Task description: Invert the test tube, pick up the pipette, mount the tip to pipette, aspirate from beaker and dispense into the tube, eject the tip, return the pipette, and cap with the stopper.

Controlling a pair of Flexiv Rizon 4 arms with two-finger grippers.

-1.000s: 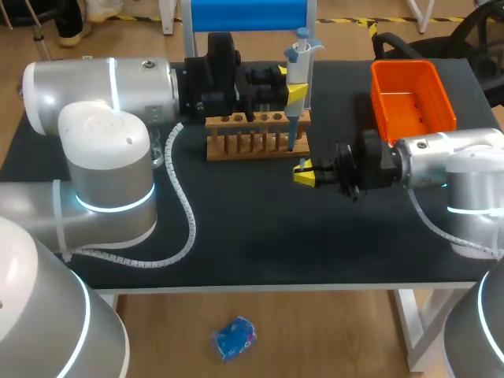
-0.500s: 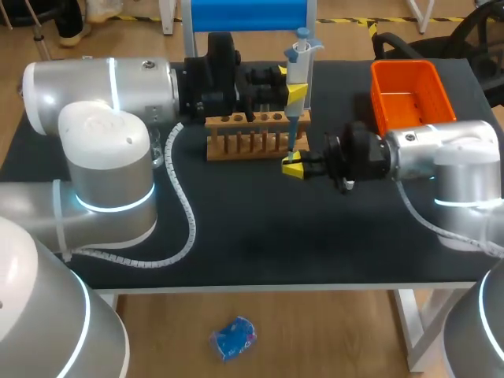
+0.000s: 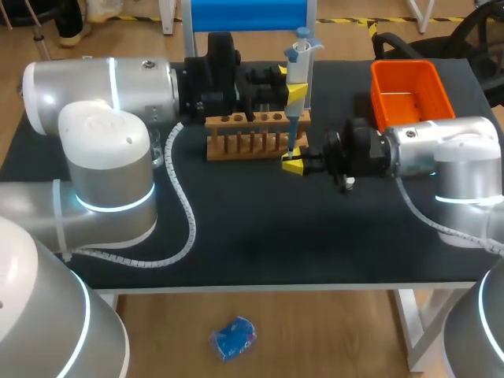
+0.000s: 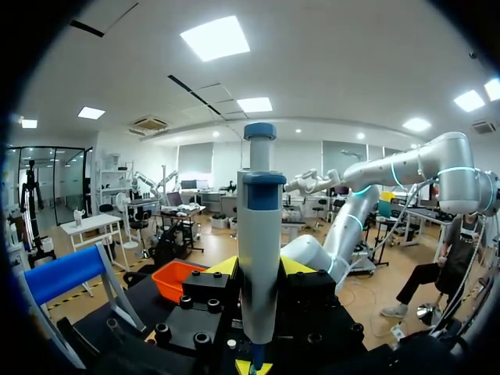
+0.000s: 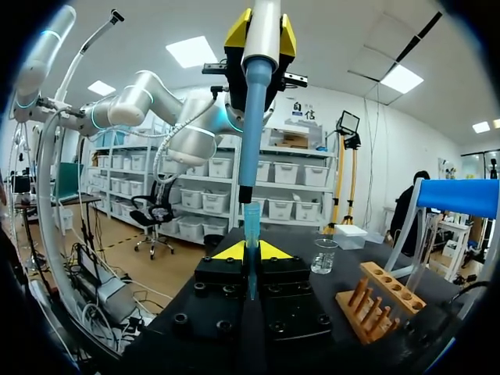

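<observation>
Closest: right gripper (image 3: 294, 164) closed on the blue tip (image 5: 251, 226), just in front of the wooden rack (image 3: 257, 135). Above the rack's right end: pipette (image 3: 298, 59), upright, clamped in the left gripper (image 3: 291, 85). Farther back: orange bin (image 3: 412, 94).

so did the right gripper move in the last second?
Yes. The right gripper slid toward the wooden rack, reaching the pipette tip at its end.
</observation>
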